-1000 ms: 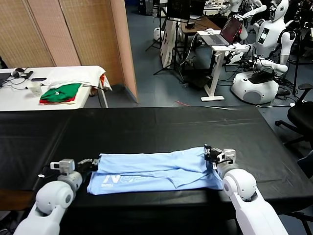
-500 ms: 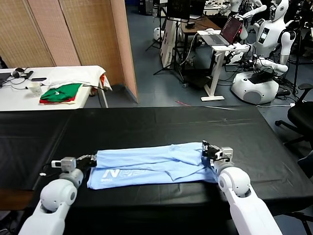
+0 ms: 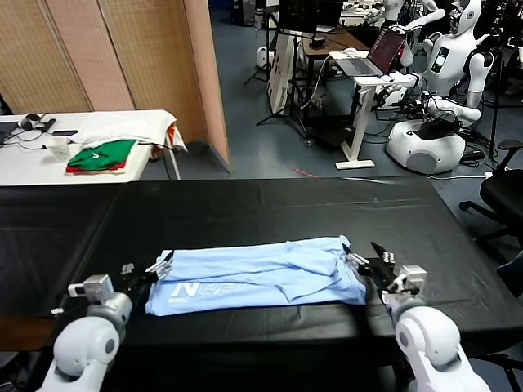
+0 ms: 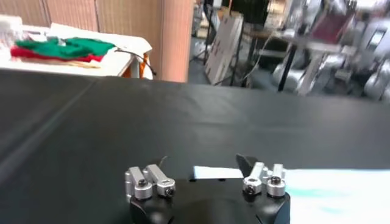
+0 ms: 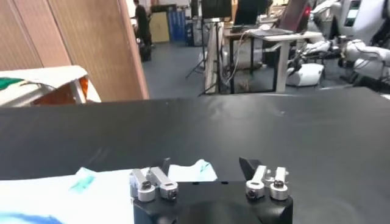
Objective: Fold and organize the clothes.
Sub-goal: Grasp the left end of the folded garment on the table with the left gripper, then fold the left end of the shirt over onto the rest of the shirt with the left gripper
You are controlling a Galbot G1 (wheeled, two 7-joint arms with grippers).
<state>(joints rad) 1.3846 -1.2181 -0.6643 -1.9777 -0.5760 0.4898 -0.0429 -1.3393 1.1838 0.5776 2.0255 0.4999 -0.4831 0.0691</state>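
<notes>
A black worktop (image 3: 245,204) fills the head view; the clothes (image 3: 257,278), folded into a band near its front edge, look light and limp, best pinched at end corners. Wrist views show left gripper (image 4: 207,176) and right gripper (image 5: 210,173) released, empty.

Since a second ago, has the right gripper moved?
Yes. The right gripper, now open, has risen and moved out to the right, off the pale sky-blue cotton T-shirt.
</notes>
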